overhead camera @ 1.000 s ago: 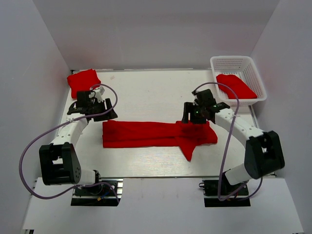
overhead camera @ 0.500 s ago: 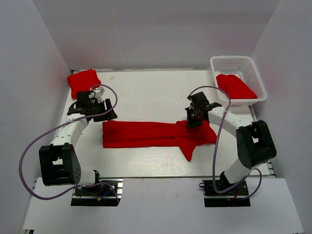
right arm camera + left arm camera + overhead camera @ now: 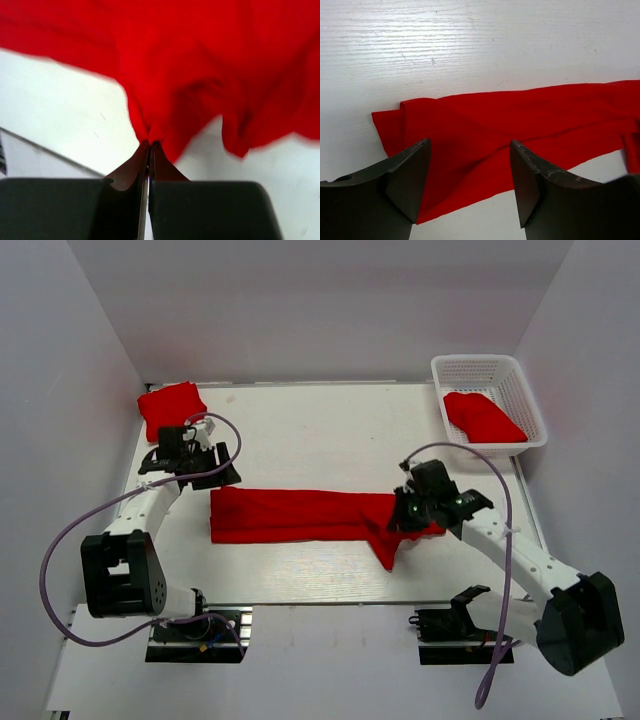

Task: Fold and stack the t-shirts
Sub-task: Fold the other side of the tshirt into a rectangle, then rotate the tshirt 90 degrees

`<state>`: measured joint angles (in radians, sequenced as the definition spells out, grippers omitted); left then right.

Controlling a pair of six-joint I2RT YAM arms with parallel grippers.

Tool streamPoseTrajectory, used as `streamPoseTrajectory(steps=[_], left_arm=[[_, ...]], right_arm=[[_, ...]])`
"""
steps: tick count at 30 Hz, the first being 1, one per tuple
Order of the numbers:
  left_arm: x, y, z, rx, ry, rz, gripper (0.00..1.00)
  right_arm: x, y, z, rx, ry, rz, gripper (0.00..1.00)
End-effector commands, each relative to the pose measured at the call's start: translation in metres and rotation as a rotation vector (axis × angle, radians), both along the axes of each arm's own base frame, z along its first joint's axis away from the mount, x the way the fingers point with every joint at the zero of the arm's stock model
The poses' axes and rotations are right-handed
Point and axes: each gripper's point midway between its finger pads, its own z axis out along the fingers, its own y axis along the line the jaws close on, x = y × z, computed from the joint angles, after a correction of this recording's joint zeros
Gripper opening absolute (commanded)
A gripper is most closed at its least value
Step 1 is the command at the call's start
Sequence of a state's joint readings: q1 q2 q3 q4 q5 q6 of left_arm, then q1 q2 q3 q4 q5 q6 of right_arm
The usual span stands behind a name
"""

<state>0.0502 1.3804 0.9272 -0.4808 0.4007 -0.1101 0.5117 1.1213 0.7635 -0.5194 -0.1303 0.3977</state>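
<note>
A red t-shirt (image 3: 300,515), folded into a long strip, lies across the middle of the table. My right gripper (image 3: 405,518) is shut on a pinch of its right end, and the cloth bunches up there. In the right wrist view the red fabric (image 3: 200,60) rises in folds from the closed fingertips of that gripper (image 3: 150,145). My left gripper (image 3: 215,472) hovers open at the strip's left end. Seen from the left wrist, the t-shirt (image 3: 520,120) lies flat beyond that open gripper (image 3: 470,165), which holds nothing.
A folded red t-shirt (image 3: 171,407) lies at the back left corner. A white lattice basket (image 3: 487,365) at the back right holds another red t-shirt (image 3: 483,416). White walls close in the table on both sides and at the back.
My right gripper closed on the t-shirt's right end and drew back toward the near edge, bunching the cloth. The left arm has not moved.
</note>
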Motion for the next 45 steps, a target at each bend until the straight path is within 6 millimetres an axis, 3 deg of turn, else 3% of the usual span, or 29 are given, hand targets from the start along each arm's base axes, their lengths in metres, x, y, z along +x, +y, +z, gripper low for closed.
streamPoseTrajectory(steps=[1, 3, 4, 5, 7, 9, 11, 13, 14, 16, 17, 18, 19, 20, 21, 24, 30, 34, 40, 41, 45], left_arm=[[0.014, -0.003, 0.017, -0.003, -0.057, -0.023, 0.74], [0.014, -0.003, 0.017, -0.003, -0.057, -0.023, 0.74], [0.014, -0.004, 0.020, -0.010, -0.057, -0.029, 0.74], [0.014, -0.004, 0.017, -0.010, -0.048, -0.029, 0.74], [0.014, -0.004, 0.017, -0.005, -0.052, -0.035, 0.74], [0.013, -0.008, 0.019, -0.023, -0.053, -0.051, 0.74], [0.011, -0.014, 0.017, -0.044, -0.053, -0.093, 0.74], [0.009, -0.021, 0.019, -0.050, -0.070, -0.150, 0.72], [0.012, -0.021, 0.023, -0.049, -0.080, -0.151, 0.70], [0.011, -0.025, 0.024, -0.042, -0.095, -0.191, 0.63], [0.007, -0.034, 0.022, -0.039, -0.090, -0.223, 0.58], [0.006, -0.036, 0.022, -0.032, -0.089, -0.227, 0.47], [0.006, -0.039, 0.024, -0.025, -0.094, -0.244, 0.41], [0.002, -0.041, 0.019, 0.000, -0.073, -0.247, 0.27], [0.002, -0.044, 0.016, 0.007, -0.063, -0.253, 0.20], [-0.002, -0.043, 0.012, 0.053, -0.037, -0.221, 0.00], [-0.015, -0.054, -0.008, 0.077, -0.002, -0.195, 0.00], [-0.018, -0.060, -0.026, 0.098, 0.061, -0.180, 0.00], [-0.026, -0.054, -0.054, 0.180, 0.160, -0.083, 0.00], [-0.027, -0.055, -0.054, 0.187, 0.162, -0.072, 0.00], [-0.030, -0.054, -0.084, 0.211, 0.224, 0.005, 0.00]], right_arm=[[-0.049, -0.018, -0.026, -0.040, 0.188, -0.053, 0.00], [-0.061, -0.023, -0.029, -0.049, 0.218, -0.063, 0.16], [-0.068, -0.025, -0.030, -0.055, 0.247, -0.067, 0.29], [-0.069, -0.026, -0.024, -0.054, 0.250, -0.076, 0.55], [-0.066, -0.024, -0.018, -0.045, 0.235, -0.076, 0.66], [-0.047, -0.020, 0.006, -0.020, 0.149, -0.090, 0.78], [-0.022, -0.013, 0.041, -0.003, 0.050, -0.092, 0.80], [-0.001, -0.013, 0.058, -0.036, 0.001, -0.113, 0.80], [0.010, -0.011, 0.074, -0.028, -0.042, -0.121, 0.80], [0.034, -0.019, 0.080, -0.090, -0.089, -0.202, 0.65], [0.042, -0.017, 0.083, -0.091, -0.116, -0.207, 0.54], [0.052, -0.022, 0.072, -0.144, -0.112, -0.232, 0.25], [0.054, -0.024, 0.066, -0.160, -0.102, -0.234, 0.11], [0.054, -0.024, 0.057, -0.179, -0.095, -0.223, 0.00], [0.053, -0.026, 0.036, -0.224, -0.049, -0.220, 0.00], [0.045, -0.028, 0.003, -0.268, 0.022, -0.199, 0.00], [0.041, -0.029, -0.034, -0.264, 0.055, -0.218, 0.00], [0.043, -0.028, -0.048, -0.273, 0.070, -0.223, 0.00], [0.048, -0.024, -0.070, -0.286, 0.088, -0.210, 0.00], [0.047, -0.024, -0.082, -0.297, 0.106, -0.200, 0.00], [0.047, -0.014, -0.098, -0.274, 0.143, -0.173, 0.00]])
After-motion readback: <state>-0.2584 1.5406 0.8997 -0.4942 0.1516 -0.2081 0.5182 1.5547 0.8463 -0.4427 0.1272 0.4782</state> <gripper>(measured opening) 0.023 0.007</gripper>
